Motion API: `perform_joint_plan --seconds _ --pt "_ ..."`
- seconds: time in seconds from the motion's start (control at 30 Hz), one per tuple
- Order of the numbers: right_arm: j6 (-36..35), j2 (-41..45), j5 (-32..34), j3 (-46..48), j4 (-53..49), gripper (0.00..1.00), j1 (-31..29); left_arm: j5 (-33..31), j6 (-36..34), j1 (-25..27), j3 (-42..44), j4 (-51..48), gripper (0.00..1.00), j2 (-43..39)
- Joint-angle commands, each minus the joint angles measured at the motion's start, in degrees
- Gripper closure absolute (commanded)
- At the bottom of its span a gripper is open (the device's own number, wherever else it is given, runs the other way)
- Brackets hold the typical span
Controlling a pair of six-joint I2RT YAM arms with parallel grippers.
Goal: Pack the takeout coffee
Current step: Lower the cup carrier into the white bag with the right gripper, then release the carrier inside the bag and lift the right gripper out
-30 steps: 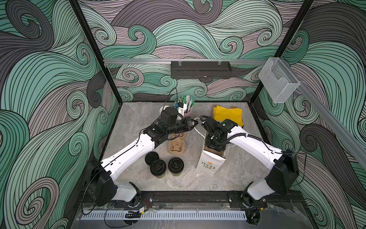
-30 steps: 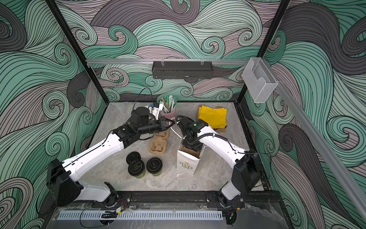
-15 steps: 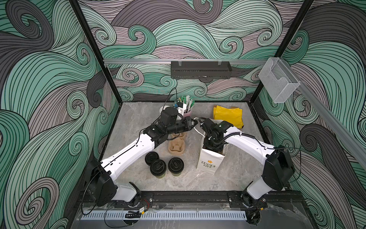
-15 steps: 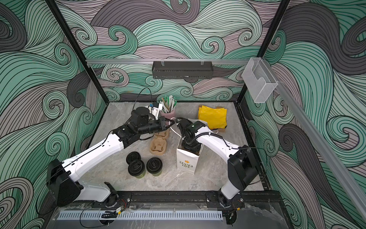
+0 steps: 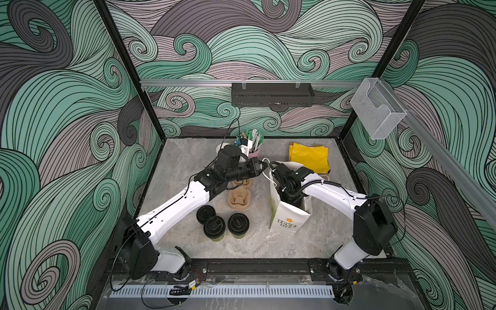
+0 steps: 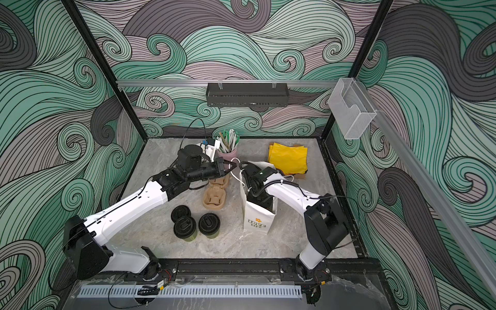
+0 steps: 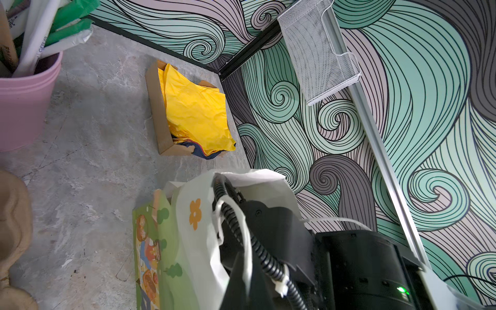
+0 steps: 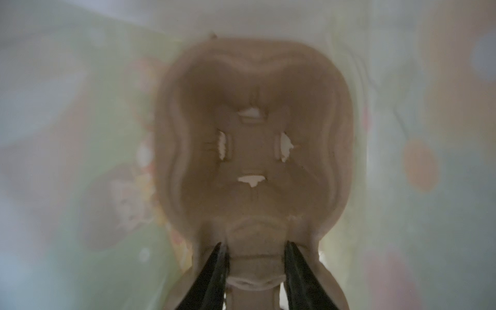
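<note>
The left claw [image 5: 263, 166] pinches the bag handle [image 5: 265, 174] to hold the bag [image 5: 284, 214] open. The right claw [image 8: 253, 245] is inside it, gripping the brown carrier [image 8: 252, 80] meant for the cups [image 5: 238, 224].

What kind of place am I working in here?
Probably a robot test cell staged as a café takeout counter: wave-patterned panel walls, black-lidded olive-green paper cups, pink cup of wrapped straws.

swirling green-and-mauve walls [image 5: 268, 40] (black frame posts [image 5: 128, 67]) — grey marbled floor [image 5: 182, 161], black tray [image 5: 272, 94] on the back rail [image 5: 188, 83].
</note>
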State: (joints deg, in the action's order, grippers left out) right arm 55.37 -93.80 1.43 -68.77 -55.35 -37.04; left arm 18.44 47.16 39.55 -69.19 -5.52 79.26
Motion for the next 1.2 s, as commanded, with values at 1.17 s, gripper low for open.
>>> perform_joint_plan --seconds 1.17 --pt "-8.28 8.83 9.41 -14.90 -9.23 0.51 -0.75 0.90 -1.28 0.62 -2.27 -0.61 1.00 0.89"
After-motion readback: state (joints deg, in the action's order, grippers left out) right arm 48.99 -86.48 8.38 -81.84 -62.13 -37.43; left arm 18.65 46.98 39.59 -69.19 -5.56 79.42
